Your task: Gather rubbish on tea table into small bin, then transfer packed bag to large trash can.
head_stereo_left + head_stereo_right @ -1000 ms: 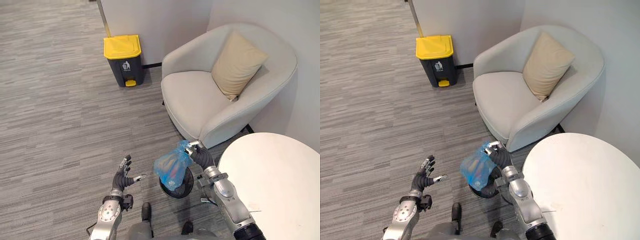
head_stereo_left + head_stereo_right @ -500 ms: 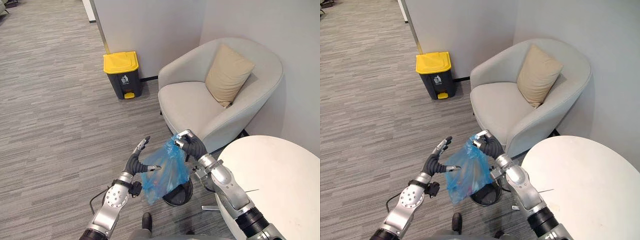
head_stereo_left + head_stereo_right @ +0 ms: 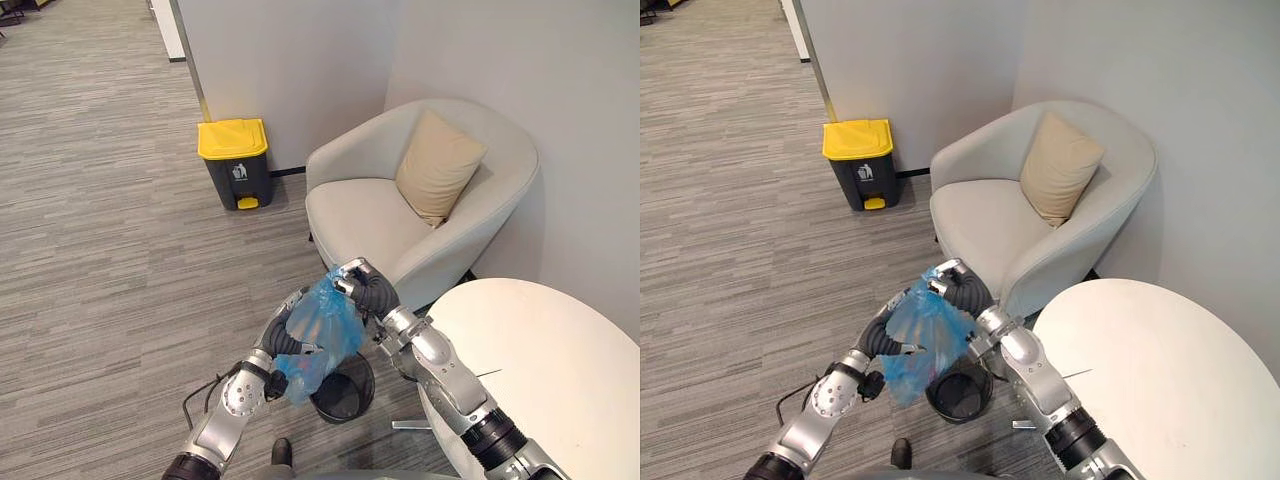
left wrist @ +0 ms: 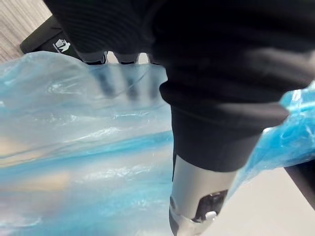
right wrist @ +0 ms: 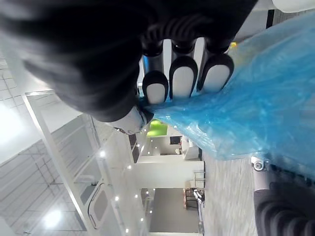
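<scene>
A blue plastic bag [image 3: 325, 318] with rubbish inside hangs in the air above the small black bin [image 3: 345, 400]. My right hand [image 3: 370, 293] is shut on the bag's gathered top; in the right wrist view its fingertips [image 5: 182, 78] pinch the blue plastic [image 5: 256, 108]. My left hand [image 3: 283, 335] rests against the bag's left side with relaxed fingers, and its thumb [image 4: 197, 191] lies across the front of the bag [image 4: 74, 147]. The large dark trash can with a yellow lid [image 3: 234, 160] stands by the wall, far ahead on the left.
A light grey armchair [image 3: 365, 215] with a beige cushion [image 3: 437, 165] stands just beyond the bag. The round white tea table [image 3: 540, 370] is at the lower right. Grey striped carpet stretches from here to the yellow-lidded can.
My right hand has lifted the bag up out of the small bin. My left hand has come across from the left and now touches the bag's side. The camera has tilted up.
</scene>
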You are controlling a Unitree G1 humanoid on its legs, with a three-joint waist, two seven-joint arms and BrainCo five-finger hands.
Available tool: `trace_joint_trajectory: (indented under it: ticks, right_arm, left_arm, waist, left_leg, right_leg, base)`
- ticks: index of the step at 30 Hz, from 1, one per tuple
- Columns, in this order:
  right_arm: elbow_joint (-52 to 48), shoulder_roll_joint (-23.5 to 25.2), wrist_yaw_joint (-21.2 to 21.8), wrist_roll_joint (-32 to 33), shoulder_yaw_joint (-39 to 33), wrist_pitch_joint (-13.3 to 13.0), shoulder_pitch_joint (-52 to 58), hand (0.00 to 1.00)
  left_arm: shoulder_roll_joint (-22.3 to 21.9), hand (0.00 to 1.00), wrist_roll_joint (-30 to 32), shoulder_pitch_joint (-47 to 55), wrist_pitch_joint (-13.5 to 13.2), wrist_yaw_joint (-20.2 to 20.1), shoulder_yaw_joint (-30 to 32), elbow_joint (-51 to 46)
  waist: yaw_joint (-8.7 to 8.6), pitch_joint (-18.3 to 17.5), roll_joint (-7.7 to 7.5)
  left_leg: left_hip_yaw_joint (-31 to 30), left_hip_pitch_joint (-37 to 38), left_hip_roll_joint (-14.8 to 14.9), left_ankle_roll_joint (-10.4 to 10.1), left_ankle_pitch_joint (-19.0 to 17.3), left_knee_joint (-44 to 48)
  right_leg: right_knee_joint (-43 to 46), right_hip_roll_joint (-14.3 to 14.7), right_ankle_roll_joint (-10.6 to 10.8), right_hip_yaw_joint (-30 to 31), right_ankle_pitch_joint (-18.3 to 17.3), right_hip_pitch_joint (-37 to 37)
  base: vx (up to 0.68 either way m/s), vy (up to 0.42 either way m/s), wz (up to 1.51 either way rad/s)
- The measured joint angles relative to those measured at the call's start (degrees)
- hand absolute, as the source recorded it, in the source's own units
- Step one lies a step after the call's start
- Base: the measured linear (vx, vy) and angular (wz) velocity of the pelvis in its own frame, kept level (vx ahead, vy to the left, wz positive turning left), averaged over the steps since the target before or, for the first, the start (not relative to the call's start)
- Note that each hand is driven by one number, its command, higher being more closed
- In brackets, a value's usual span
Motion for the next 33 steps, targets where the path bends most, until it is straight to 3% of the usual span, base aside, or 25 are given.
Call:
trace_joint_trajectory:
  ticks: [9, 23, 24, 33]
  right_arm:
    - [-4.14, 1.44, 0.81, 4.78, 4.72, 0.29, -3.46, 1.0]
    - [-4.29, 4.11, 0.36, 6.27, 11.86, 0.91, -5.19, 1.0]
    - [-4.25, 4.3, 0.25, 6.6, 13.15, 1.41, -5.96, 1.0]
    - [-3.43, 5.15, -1.63, 8.83, 15.64, 1.52, -9.74, 1.0]
  left_arm:
    - [-2.27, 0.0, 1.71, -2.58, 1.12, 1.52, -1.6, 5.83]
    - [-6.07, 0.0, 5.21, -4.83, 3.45, 6.34, -2.9, 8.89]
    - [-6.65, 1.0, 5.57, -5.47, 3.62, 7.23, -3.02, 9.05]
    - [-7.41, 1.0, 5.47, -10.25, 4.13, 10.02, -4.74, 11.18]
  waist:
    - [-0.07, -0.12, -0.15]
    - [0.11, -0.36, -0.53]
    - [0.09, -0.38, -0.55]
    - [0.11, -0.41, -0.6]
  left_leg:
    - [0.2, 0.0, 0.36, -0.02, -0.01, 0.05]
    - [0.14, 0.35, 0.43, -0.28, -0.2, 0.0]
    - [0.13, 0.35, 0.43, -0.28, -0.2, 0.0]
    - [-0.57, 0.17, 0.54, -0.29, -0.05, 0.21]
  right_leg:
    - [-1.32, 0.58, -0.19, 0.28, 0.79, 0.47]
    - [-1.98, 0.71, -0.1, 0.28, 1.11, 1.01]
    - [-2.06, 0.71, -0.1, 0.26, 1.12, 1.01]
    - [-2.84, 0.98, -0.23, -0.34, 1.22, 1.37]
  base:
    - [0.0, -0.006, -0.02]
    - [0.0, 0.0, 0.0]
    - [0.0, 0.0, 0.0]
    - [0.0, -0.002, 0.03]
